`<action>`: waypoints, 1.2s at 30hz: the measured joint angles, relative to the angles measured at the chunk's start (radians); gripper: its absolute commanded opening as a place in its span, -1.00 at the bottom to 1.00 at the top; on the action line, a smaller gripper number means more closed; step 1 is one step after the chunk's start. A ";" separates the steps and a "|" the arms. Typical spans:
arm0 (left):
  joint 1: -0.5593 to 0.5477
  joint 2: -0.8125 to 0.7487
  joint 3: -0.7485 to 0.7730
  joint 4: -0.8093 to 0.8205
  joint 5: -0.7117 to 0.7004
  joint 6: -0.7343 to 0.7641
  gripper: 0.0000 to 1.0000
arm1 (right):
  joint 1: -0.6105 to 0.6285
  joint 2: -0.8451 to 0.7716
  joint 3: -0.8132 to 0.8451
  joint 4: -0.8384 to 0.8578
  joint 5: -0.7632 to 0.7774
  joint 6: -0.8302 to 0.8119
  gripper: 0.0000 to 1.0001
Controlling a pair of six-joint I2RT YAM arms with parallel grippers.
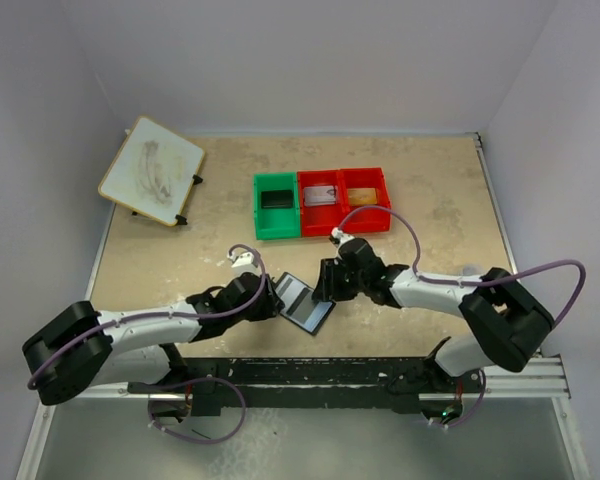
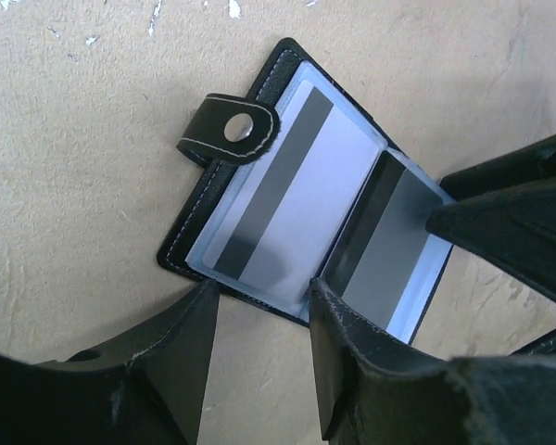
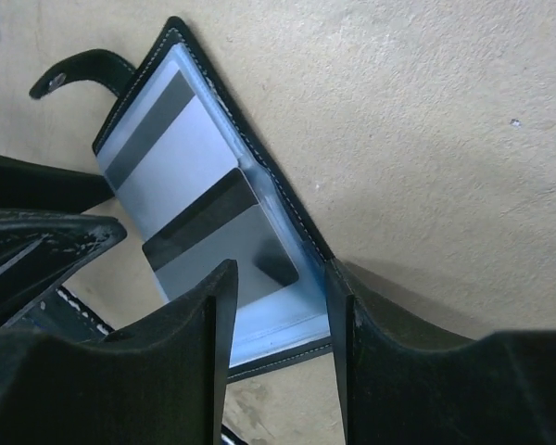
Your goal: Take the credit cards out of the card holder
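Note:
The card holder (image 1: 305, 303) lies open on the table between my two grippers, pale grey-blue inside up. In the left wrist view its black tab (image 2: 230, 130) points up-left. Two credit cards, grey with a black stripe, lie in it: one on the left half (image 2: 287, 185), one on the right half (image 2: 394, 250). My left gripper (image 2: 264, 311) is open at the holder's near edge, holding nothing. My right gripper (image 3: 278, 287) is open over the other half, its fingers either side of the holder's edge.
A green bin (image 1: 276, 205) and two red bins (image 1: 320, 200) (image 1: 365, 195) stand side by side behind the holder, each with something inside. A tilted white board (image 1: 152, 170) sits at the back left. The two grippers are close together over the holder.

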 measured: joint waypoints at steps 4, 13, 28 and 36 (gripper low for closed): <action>0.001 0.026 0.001 0.023 -0.017 -0.011 -0.19 | 0.024 -0.024 -0.069 0.089 -0.016 0.059 -0.10; 0.093 0.122 0.073 0.028 -0.071 0.055 -0.20 | 0.225 0.024 -0.118 0.254 -0.056 0.236 -0.06; 0.137 -0.008 0.124 -0.100 -0.040 0.178 -0.14 | 0.099 -0.121 -0.104 0.159 -0.051 0.154 0.00; 0.137 -0.171 0.084 -0.153 0.076 0.165 -0.20 | 0.048 -0.026 0.016 0.193 -0.220 -0.055 -0.10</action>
